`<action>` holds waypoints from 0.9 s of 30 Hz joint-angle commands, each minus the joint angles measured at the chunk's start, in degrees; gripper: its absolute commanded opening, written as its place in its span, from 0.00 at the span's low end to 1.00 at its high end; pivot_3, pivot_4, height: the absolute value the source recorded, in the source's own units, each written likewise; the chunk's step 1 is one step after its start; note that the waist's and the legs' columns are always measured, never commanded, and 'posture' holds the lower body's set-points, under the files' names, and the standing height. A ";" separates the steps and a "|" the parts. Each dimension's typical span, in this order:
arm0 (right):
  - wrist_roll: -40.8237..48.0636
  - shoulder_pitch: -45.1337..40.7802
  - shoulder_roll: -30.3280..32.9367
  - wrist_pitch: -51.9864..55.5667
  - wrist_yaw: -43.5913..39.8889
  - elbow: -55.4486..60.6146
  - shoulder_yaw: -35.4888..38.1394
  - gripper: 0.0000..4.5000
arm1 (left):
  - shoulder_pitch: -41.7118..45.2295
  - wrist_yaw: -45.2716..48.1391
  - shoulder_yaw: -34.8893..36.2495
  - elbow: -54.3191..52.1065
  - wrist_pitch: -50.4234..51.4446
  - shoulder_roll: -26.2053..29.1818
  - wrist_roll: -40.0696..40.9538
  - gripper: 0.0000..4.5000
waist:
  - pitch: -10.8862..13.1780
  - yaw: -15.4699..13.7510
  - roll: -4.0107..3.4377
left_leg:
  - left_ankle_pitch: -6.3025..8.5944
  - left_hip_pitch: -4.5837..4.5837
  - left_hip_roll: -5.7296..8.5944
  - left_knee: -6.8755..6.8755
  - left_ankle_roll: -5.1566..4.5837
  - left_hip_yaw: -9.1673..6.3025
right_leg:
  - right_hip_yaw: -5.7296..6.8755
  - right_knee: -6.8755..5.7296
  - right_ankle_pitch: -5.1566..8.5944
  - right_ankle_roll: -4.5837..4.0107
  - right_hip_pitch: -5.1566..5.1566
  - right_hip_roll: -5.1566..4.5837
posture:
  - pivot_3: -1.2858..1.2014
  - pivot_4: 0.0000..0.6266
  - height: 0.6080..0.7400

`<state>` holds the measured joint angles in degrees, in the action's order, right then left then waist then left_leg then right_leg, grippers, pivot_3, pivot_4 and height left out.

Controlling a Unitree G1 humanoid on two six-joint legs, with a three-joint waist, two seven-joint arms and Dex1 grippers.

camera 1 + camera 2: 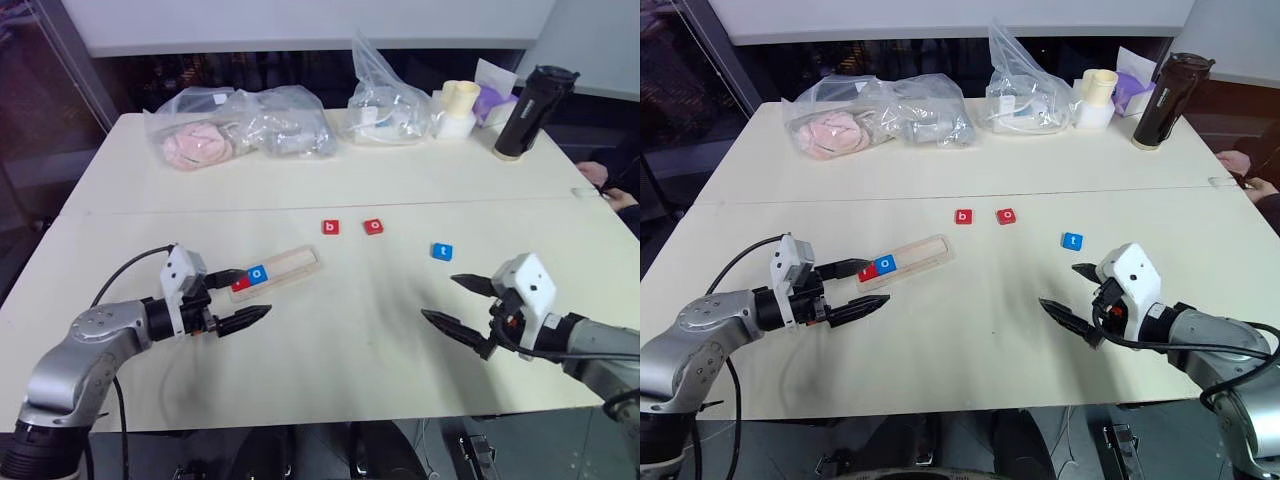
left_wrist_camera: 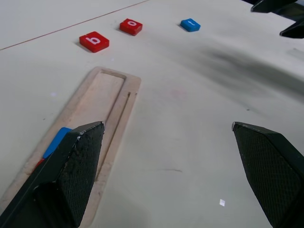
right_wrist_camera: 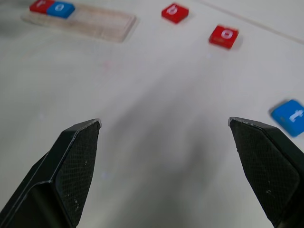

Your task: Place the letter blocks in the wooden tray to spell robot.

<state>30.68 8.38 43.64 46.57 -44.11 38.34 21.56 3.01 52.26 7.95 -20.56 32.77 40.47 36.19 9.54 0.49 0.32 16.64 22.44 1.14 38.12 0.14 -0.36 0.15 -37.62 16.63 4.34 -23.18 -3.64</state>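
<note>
The wooden tray [image 1: 283, 270] lay left of centre in the left eye view, slanting up toward the right on the pale worktop [image 1: 330, 340]. Its lower-left end already held a red block [image 1: 241, 284] and a blue "o" block [image 1: 259, 272], side by side in the slot; the rest of the slot was bare. Three blocks waited loose on the worktop above and to the right of the tray: the red "b" block [image 1: 331, 227], the red "o" block [image 1: 373, 226] just beside it, and the blue "t" block [image 1: 442, 251] further right, well apart from the tray.

The left hand [image 1: 243, 297] hovered at the tray's filled end, released and holding nothing, fingers spread wide. The right hand [image 1: 456, 305] hung at lower right of the frame, below the "t", equally released and empty.

By the spelling, the "b" looked due next. These tiles appeared light, rigid and thin, with smooth faces, so they would likely skate across the worktop if nudged from one side only. The sensible hold seemed to be across two opposite edges, fingertips brought low to the surface, since there was little height to pinch. A lightly held tile might twist on release and sit crooked against the slot's shallow rim.
</note>
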 commanded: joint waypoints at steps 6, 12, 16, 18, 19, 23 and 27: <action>0.80 0.87 2.08 -2.33 -0.82 -0.37 1.81 0.99 | 0.56 0.21 1.71 -2.32 1.19 0.91 2.36 1.00 | 0.00 -0.03 0.00 | 0.00 0.00 0.00 0.00 0.00 0.00 | 0.00 0.01 0.00 0.00 0.01 0.00 | 0.52 0.24 1.00; 0.75 1.21 2.63 -2.81 -0.84 -0.58 2.07 0.99 | 1.31 1.34 0.90 -1.24 -0.09 2.10 0.77 1.00 | 0.00 -0.05 0.01 | 0.00 0.00 0.00 0.00 0.00 0.00 | 0.00 0.03 0.00 0.00 0.01 0.00 | 0.52 0.24 1.00; 0.76 1.07 2.77 -3.00 -0.71 -0.74 1.89 0.99 | 2.34 1.64 0.68 -0.35 -0.45 2.14 0.31 1.00 | 0.01 -0.10 0.01 | 0.00 0.00 0.00 0.00 -0.01 0.00 | 0.00 0.05 0.00 0.00 0.02 0.00 | 0.52 0.24 1.00; 0.46 1.10 2.94 -3.40 -0.76 -0.86 1.64 0.99 | 2.50 1.89 0.65 -0.24 -0.60 2.24 0.19 1.00 | 0.01 -0.10 0.01 | 0.01 0.00 0.00 0.00 -0.01 0.00 | 0.00 0.06 0.00 0.00 0.03 0.00 | 0.52 0.24 1.00; 0.47 0.90 2.94 -3.45 -0.68 -0.94 1.51 0.99 | 2.65 1.99 0.53 0.02 -0.82 2.36 -0.17 1.00 | 0.00 -0.09 0.01 | 0.01 0.01 0.00 0.00 -0.02 0.00 | 0.00 0.07 0.00 0.00 0.03 0.00 | 0.52 0.24 1.00; 0.29 -0.04 2.80 -3.90 -0.17 -1.31 0.73 0.99 | 3.43 2.61 0.38 1.03 -1.37 2.58 -1.15 1.00 | 0.01 -0.06 0.01 | 0.02 0.01 0.00 0.00 -0.02 0.00 | 0.00 0.07 0.00 0.00 0.03 0.00 | 0.52 0.24 1.00; 0.07 -0.58 2.49 -4.34 0.41 -1.21 -0.75 0.99 | 4.87 3.31 0.36 3.86 -3.41 3.15 -3.22 1.00 | 0.01 -0.07 0.01 | 0.02 0.01 0.00 0.00 -0.03 0.00 | 0.00 0.07 0.00 0.00 0.03 0.00 | 0.52 0.24 1.00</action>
<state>30.60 8.23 46.01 43.29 -43.98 36.74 20.70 7.12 55.01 7.73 -17.11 31.37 42.64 34.06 9.54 0.42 0.33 16.66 22.44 1.14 38.12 0.11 -0.36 0.15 -37.55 16.63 4.34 -23.15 -3.64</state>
